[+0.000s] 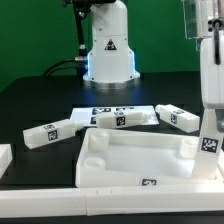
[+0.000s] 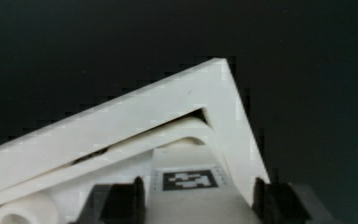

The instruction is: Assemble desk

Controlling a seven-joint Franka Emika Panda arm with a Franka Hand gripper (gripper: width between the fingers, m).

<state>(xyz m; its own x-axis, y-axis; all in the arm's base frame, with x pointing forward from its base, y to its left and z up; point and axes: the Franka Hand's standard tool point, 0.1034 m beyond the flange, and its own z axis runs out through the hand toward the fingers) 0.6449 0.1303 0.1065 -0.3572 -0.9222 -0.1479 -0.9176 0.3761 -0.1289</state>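
Observation:
The desk top (image 1: pixel 120 160) lies tilted with its raised rim up, near the front of the black table. My gripper (image 1: pixel 210 128) hangs over its corner at the exterior view's right, shut on a short white leg (image 1: pixel 209 146) held upright, tag facing out. In the wrist view the tagged leg (image 2: pixel 194 182) fills the gap between the two dark fingers (image 2: pixel 108 202), with the desk top's corner (image 2: pixel 190 95) beyond it. Whether the leg's end sits in the corner socket is hidden. Three loose legs lie behind the top: one at the left (image 1: pixel 48 133), one in the middle (image 1: pixel 125 120), one at the right (image 1: pixel 176 117).
The marker board (image 1: pixel 98 110) lies flat behind the loose legs. The robot's white base (image 1: pixel 108 50) with a blue glow stands at the back. A long white border bar (image 1: pixel 100 197) runs along the front edge, and another piece (image 1: pixel 5 156) sits at the left.

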